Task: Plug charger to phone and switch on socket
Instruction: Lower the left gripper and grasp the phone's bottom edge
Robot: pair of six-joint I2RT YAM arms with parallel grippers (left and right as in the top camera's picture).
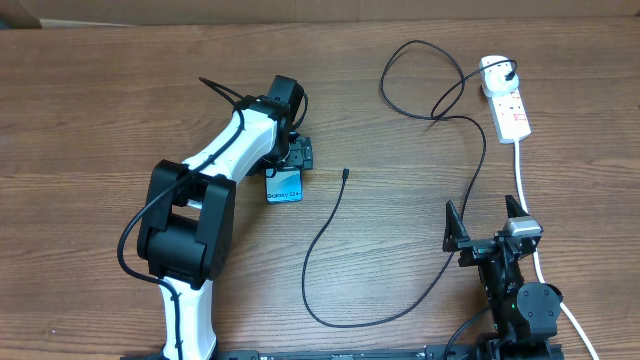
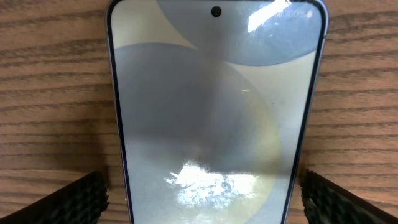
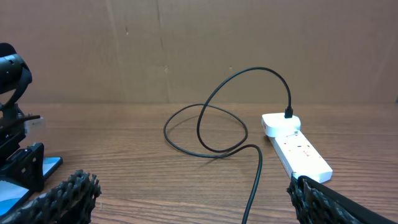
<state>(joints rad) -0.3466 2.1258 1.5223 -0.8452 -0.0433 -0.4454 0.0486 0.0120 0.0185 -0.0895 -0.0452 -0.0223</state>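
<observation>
**A:** Where's the phone (image 1: 284, 187)?

**B:** Flat on the surface (image 1: 100, 100), screen up. My left pincer (image 2: 214, 199) straddles it, released, I'd say to steady it for plugging. The charger (image 1: 345, 174) tip lies loose nearby. My right pincer (image 1: 487, 215) hangs open, apart from the socket (image 1: 507, 100).

1. A big wooden table (image 1: 90, 90) fills the view from above.
2. The table is brown, with dark wavy lines running from side to side.
3. Behind the table stands a flat brown board (image 3: 81, 50), and it looks like cardboard.
4. A thin line (image 3: 160, 50) runs up and down the board.
5. The board meets the back edge of the table.
6. The light is soft and even, and the shadows on the wood are faint.
</observation>
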